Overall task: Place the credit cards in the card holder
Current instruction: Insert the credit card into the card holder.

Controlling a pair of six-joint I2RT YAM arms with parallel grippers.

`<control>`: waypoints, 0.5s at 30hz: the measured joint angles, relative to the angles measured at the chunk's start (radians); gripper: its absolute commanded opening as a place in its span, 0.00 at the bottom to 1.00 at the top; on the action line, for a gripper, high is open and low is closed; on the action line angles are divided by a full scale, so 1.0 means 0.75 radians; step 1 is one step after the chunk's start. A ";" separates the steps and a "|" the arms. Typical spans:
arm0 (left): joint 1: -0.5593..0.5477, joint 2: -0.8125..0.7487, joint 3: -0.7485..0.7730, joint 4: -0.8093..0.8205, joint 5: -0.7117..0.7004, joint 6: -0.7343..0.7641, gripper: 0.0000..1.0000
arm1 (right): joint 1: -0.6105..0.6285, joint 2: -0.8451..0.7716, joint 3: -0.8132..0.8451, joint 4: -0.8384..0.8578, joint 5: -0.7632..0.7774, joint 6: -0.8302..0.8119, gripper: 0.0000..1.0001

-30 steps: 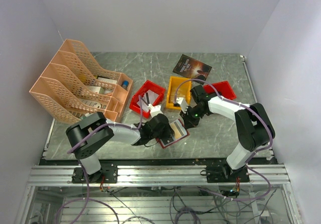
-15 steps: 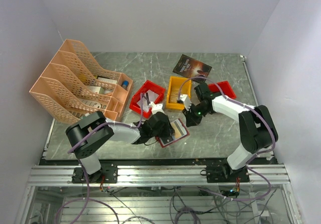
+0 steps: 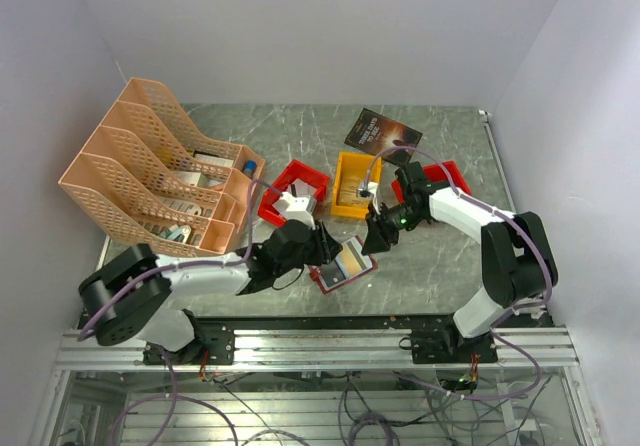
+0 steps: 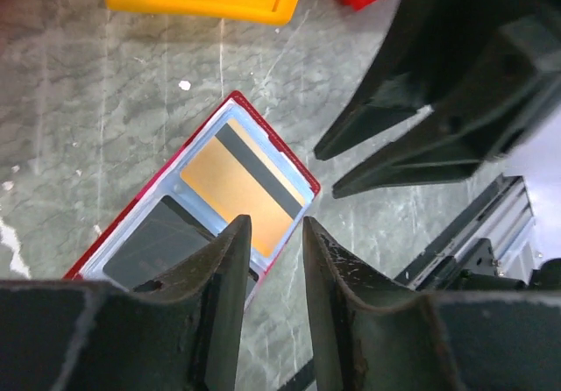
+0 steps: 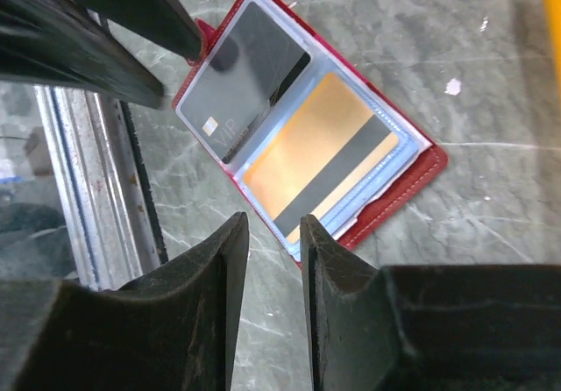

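The card holder (image 3: pixel 341 264) lies open on the grey marble table, between my two grippers. Its pale pockets hold two credit cards: an orange card (image 4: pixel 237 185) with a dark stripe and a dark grey card (image 4: pixel 158 244). The right wrist view shows the same holder (image 5: pixel 419 170), the orange card (image 5: pixel 320 159) and the grey card (image 5: pixel 250 84). My left gripper (image 4: pixel 273 233) hovers open over the holder's near edge, nothing between its fingers. My right gripper (image 5: pixel 269 226) hovers open just off the holder's other side, also holding nothing. The two grippers face each other across the holder.
An orange file rack (image 3: pixel 160 171) fills the back left. Behind the holder stand a red bin (image 3: pixel 293 194), a yellow bin (image 3: pixel 355 181) and another red bin (image 3: pixel 442 176). A dark booklet (image 3: pixel 383 131) lies further back. The metal front rail (image 5: pixel 88 189) runs close by.
My right gripper has opened and drawn slightly back from the holder. The left arm has swung and risen, its gripper a little wider. The orange card now sits in the holder's pocket.
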 measured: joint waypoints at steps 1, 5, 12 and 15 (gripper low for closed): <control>0.000 -0.050 -0.031 0.012 -0.007 0.000 0.49 | 0.000 0.024 0.006 -0.010 -0.013 0.001 0.32; 0.003 -0.186 -0.144 0.056 -0.023 -0.022 0.50 | 0.000 0.071 0.009 -0.030 -0.032 0.023 0.34; 0.011 -0.201 -0.293 0.157 0.004 -0.120 0.49 | 0.007 0.122 0.032 -0.034 -0.030 0.050 0.35; 0.011 -0.198 -0.329 0.188 0.010 -0.153 0.49 | 0.018 0.143 0.035 -0.033 -0.019 0.063 0.36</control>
